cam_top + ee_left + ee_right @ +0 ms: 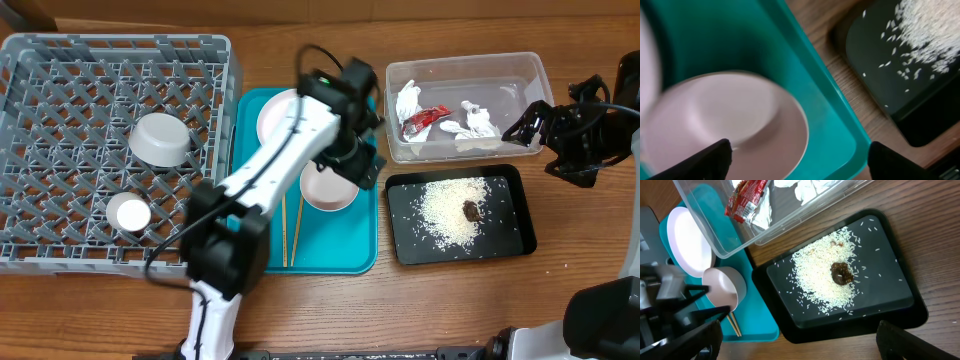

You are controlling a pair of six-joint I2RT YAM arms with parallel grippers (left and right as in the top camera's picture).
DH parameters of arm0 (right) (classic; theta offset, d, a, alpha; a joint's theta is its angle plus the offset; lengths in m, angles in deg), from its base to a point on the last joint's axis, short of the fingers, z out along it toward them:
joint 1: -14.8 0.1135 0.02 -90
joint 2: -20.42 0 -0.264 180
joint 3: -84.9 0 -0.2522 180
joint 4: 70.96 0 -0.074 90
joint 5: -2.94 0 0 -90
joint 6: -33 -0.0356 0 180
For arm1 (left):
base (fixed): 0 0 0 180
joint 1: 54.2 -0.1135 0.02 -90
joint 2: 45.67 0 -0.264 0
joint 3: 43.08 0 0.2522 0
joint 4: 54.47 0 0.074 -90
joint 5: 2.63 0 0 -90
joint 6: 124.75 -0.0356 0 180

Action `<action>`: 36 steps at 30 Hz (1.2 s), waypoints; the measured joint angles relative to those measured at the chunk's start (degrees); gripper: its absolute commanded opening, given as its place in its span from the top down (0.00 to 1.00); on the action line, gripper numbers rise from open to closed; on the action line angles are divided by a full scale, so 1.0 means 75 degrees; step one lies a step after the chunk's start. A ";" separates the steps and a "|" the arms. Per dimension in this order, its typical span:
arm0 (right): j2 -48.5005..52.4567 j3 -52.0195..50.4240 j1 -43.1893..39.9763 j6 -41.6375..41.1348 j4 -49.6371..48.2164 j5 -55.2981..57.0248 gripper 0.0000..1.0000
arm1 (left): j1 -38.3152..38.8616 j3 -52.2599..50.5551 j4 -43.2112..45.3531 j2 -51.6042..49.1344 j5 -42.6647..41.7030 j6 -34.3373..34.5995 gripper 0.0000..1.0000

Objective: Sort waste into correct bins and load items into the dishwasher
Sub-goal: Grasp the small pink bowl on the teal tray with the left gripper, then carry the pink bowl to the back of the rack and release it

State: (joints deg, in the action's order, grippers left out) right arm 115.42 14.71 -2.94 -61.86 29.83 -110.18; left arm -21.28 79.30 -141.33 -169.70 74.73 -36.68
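Note:
My left gripper (362,166) hangs open low over the small white dish (326,194) on the teal tray. In the left wrist view its fingers (704,161) straddle the dish's (730,120) right rim and the tray's edge without gripping. Beside the dish lie the white plate (276,116) and two chopsticks (290,228). The dish rack (60,90) holds the grey bowl (160,138) and the white cup (128,213). The clear tub (500,70) contains napkins (478,122) and the wrapper (428,117). Rice (822,275) and a brown lump (841,273) lie in the black tray (505,235). My right gripper (528,125) is open and empty.
The teal tray (350,250) sits between the rack and the black tray, and its right rim (840,125) runs close to the black tray (920,100). My left arm (260,170) crosses the teal tray from the front edge. Bare wood shows in front.

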 measured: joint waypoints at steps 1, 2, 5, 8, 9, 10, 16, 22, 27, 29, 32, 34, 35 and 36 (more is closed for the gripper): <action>0.0000 0.0000 0.0000 0.0000 0.0000 0.0000 0.00 | 0.0082 -0.0009 -0.0006 -0.0131 0.0017 -0.0003 0.25; 0.0000 0.0000 0.0000 0.0000 0.0003 0.0000 0.00 | 0.0169 -0.0023 -0.0023 -0.0312 0.0035 0.0012 0.33; 0.0000 0.0000 0.0000 -0.0003 0.0000 0.0003 0.00 | 0.0341 -0.0038 -0.0055 -0.0746 0.0076 0.0044 0.53; 0.0000 0.0000 0.0000 -0.0003 0.0000 0.0000 0.00 | 0.0379 -0.0044 -0.0149 -0.1035 0.0102 0.0085 0.92; 0.0000 0.0000 0.0000 0.0000 0.0003 0.0000 0.00 | 0.0379 -0.0047 -0.0189 -0.1090 0.0122 0.0044 0.95; 0.0000 0.0000 0.0000 -0.0003 0.0003 0.0000 0.00 | 0.0376 -0.0050 -0.0207 -0.1107 0.0128 0.0055 0.96; 0.0000 0.0000 0.0000 -0.0003 0.0003 -0.0003 0.00 | 0.0341 0.0248 -0.0548 -0.0965 0.0323 0.0073 0.96; 0.0000 0.0000 0.0000 -0.0003 0.0015 0.0000 0.00 | 0.0224 0.1582 -0.1524 -0.0933 0.0280 -0.0114 0.96; 0.0000 0.0000 0.0000 -0.0003 0.0032 0.0003 0.00 | -0.0364 0.3072 -0.1938 -0.0414 0.0256 -0.0391 0.96; 0.0000 0.0000 0.0000 -0.0003 0.0038 0.0026 0.00 | -0.0764 0.3433 -0.1923 -0.0090 0.0256 -0.0446 0.96; 0.0000 0.0000 0.0000 0.0000 0.0047 0.0070 0.00 | -0.1725 0.3768 -0.1655 0.0463 0.0239 -0.0562 0.96; 0.0000 0.0000 0.0000 0.0000 0.0058 0.0085 0.00 | -0.2419 0.3856 -0.1440 0.0688 0.0146 -0.0583 0.96; 0.0000 0.0000 0.0000 0.0000 0.0061 0.0087 0.00 | -0.2798 0.3879 -0.1341 0.0743 0.0050 -0.0597 0.96; 0.0000 0.0000 0.0000 -0.0003 0.0064 0.0087 0.00 | -0.3185 0.3885 -0.1244 0.0755 -0.0102 -0.0629 0.96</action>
State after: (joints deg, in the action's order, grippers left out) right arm 115.42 14.71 -2.94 -61.88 30.31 -109.52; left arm -45.16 108.43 -150.66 -164.03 73.96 -41.41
